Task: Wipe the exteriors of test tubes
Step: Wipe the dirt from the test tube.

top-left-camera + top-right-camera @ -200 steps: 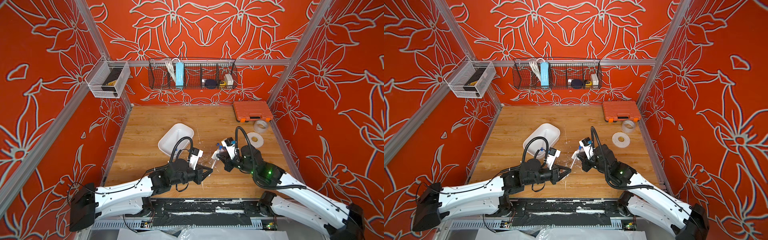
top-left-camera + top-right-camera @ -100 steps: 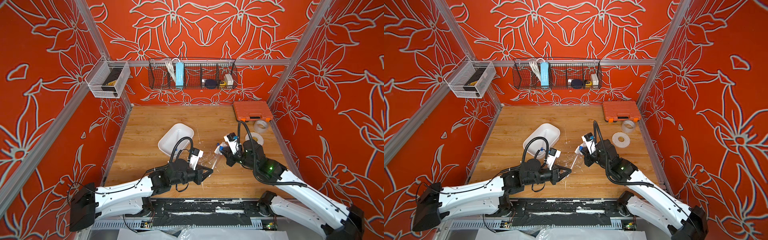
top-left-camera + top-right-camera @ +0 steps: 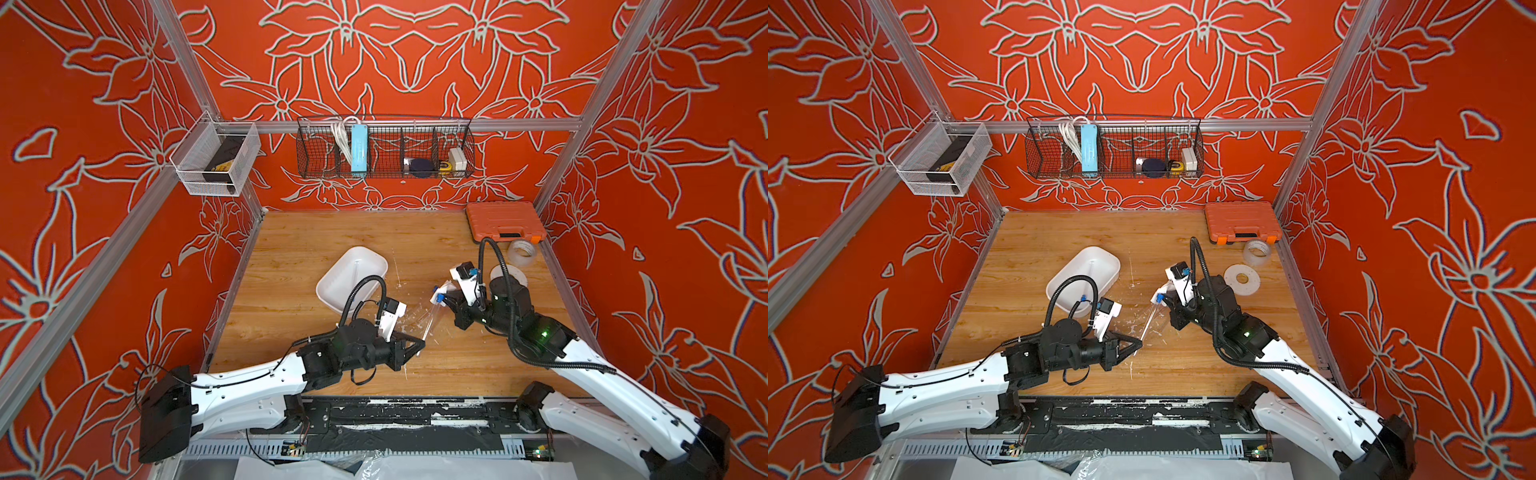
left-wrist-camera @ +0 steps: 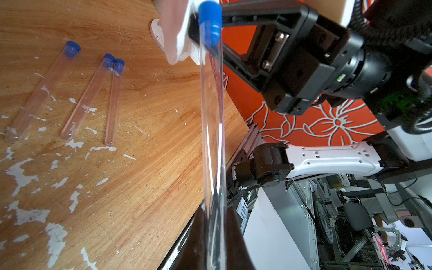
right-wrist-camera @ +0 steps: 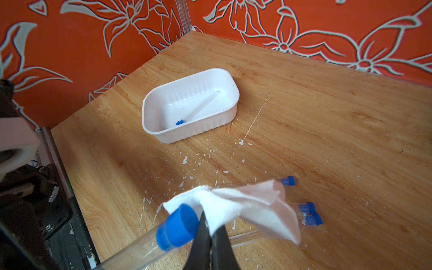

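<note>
My left gripper [image 3: 419, 345] [image 4: 214, 245] is shut on the bottom end of a clear test tube [image 3: 430, 320] [image 4: 211, 131], which slants upward to its blue cap [image 5: 180, 224]. Right beside that cap, my right gripper [image 3: 446, 300] [image 5: 210, 236] is shut on a crumpled white tissue [image 5: 245, 205] [image 4: 177, 42], and the tissue lies against the capped end. Three more capped test tubes [image 4: 42, 93] [image 4: 86, 98] [image 4: 114, 102] lie side by side on the wooden table under the tissue. Another test tube [image 5: 198, 107] lies in the white tray [image 5: 187, 135].
The white tray [image 3: 361, 251] sits mid-table behind the left arm. An orange tool case [image 3: 503, 220], a tape roll [image 3: 521, 251] and a flat white disc [image 3: 1241, 279] are at the back right. A wire basket [image 3: 384, 149] hangs on the back wall. White flecks dot the wood.
My right gripper has drawn the tissue along the held tube toward its blue cap, and the right arm has shifted back and right. The left arm has barely moved.
</note>
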